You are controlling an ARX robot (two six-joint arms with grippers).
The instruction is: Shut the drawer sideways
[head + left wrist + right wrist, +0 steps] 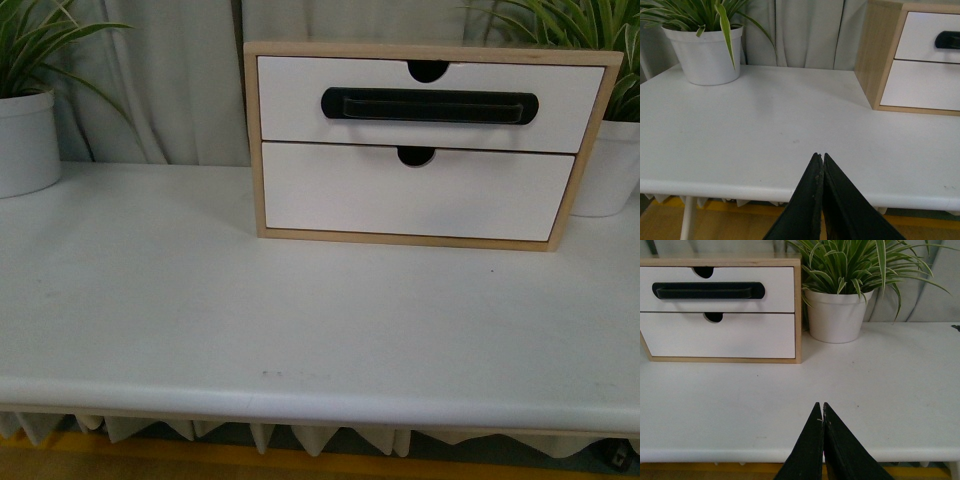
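Note:
A small wooden cabinet (253,140) stands at the back of the white table (300,320). Its upper drawer (290,100) has a white front, a long black oval handle (430,105) and a semicircular notch in its top edge. It sits flush with the frame. The plain drawer (400,195) below sits flush. Neither arm shows in the front view. My left gripper (821,156) is shut and empty over the table's front edge, left of the cabinet; the drawer (920,35) shows partly there. My right gripper (820,405) is shut and empty, just right of the cabinet.
A white plant pot (25,140) stands at the back left of the table, and another (610,170) is close against the cabinet's right side. A grey curtain hangs behind. The rounded front edge of the table (320,405) is near both grippers.

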